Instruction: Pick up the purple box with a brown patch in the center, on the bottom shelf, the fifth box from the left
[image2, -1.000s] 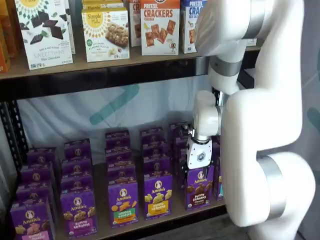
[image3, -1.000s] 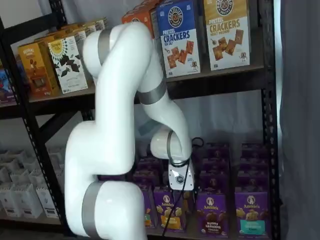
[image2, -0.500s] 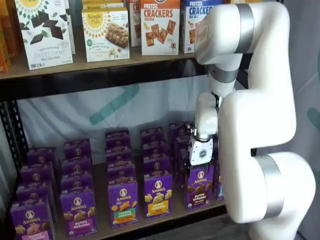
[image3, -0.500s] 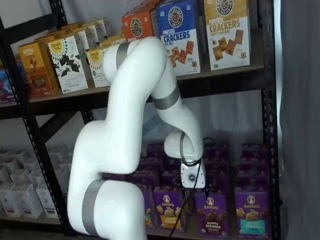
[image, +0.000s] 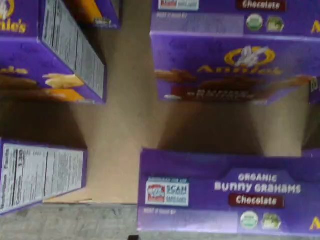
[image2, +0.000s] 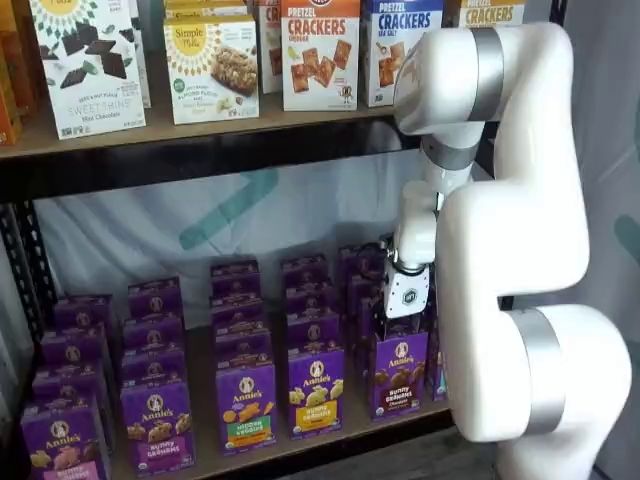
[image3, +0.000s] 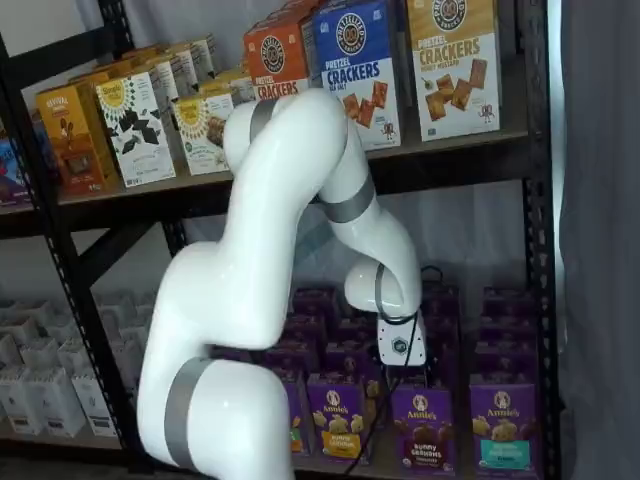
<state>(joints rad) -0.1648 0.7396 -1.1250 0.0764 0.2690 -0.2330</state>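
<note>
1. The purple box (image2: 398, 372) carries a white round logo, dark brown bunny crackers and a brown label band.
2. Neighbouring purple cartons show a yellow band (image2: 316, 385) and a green band (image2: 247, 405).
3. The bottom shelf (image: 122, 125) is tan board.
4. The gripper (image2: 404, 322) pairs a white body with black fingers.
5. The cracker box (image2: 320, 52) above is orange-topped.

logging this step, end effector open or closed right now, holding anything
End effector: open, poised above the purple box, no box seen in it.
</note>
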